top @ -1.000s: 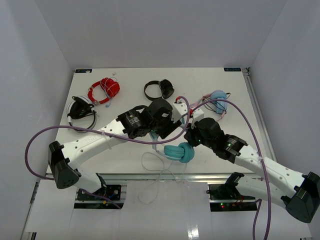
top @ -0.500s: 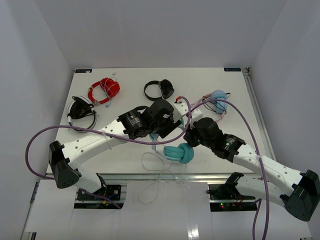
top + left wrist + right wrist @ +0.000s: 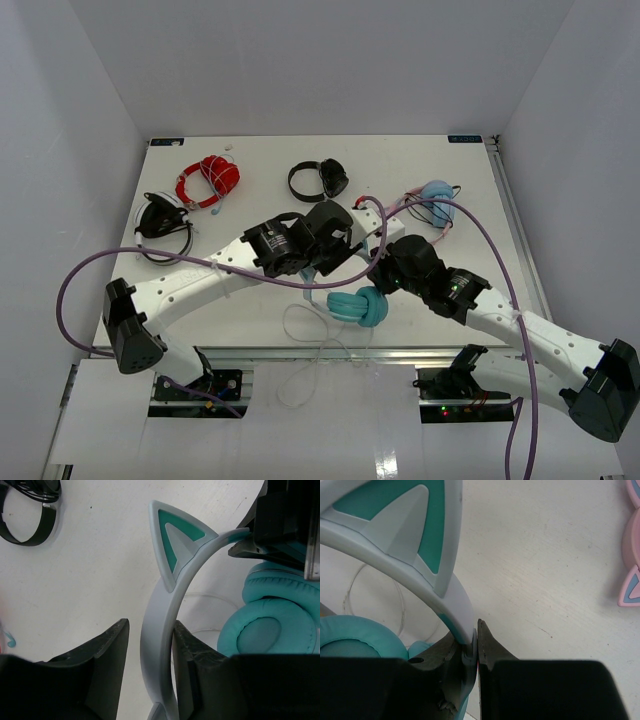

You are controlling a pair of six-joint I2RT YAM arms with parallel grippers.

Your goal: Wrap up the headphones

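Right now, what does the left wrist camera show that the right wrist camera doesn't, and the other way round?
Left wrist only: a black headband at top left, and the left gripper loosely around the headphones, with a gap beside one finger.
Right wrist only: a pink cat-ear band at the right edge, and the right gripper pinched shut on the headphones.
Both: a teal cat ear, a teal cup, the thin white cable.

Both same build: left arm and right arm have white links with rows of small holes, black round joint housings, black angular base blocks; a purple cable loops off each; left gripper and right gripper are matte black, with a rough finger surface
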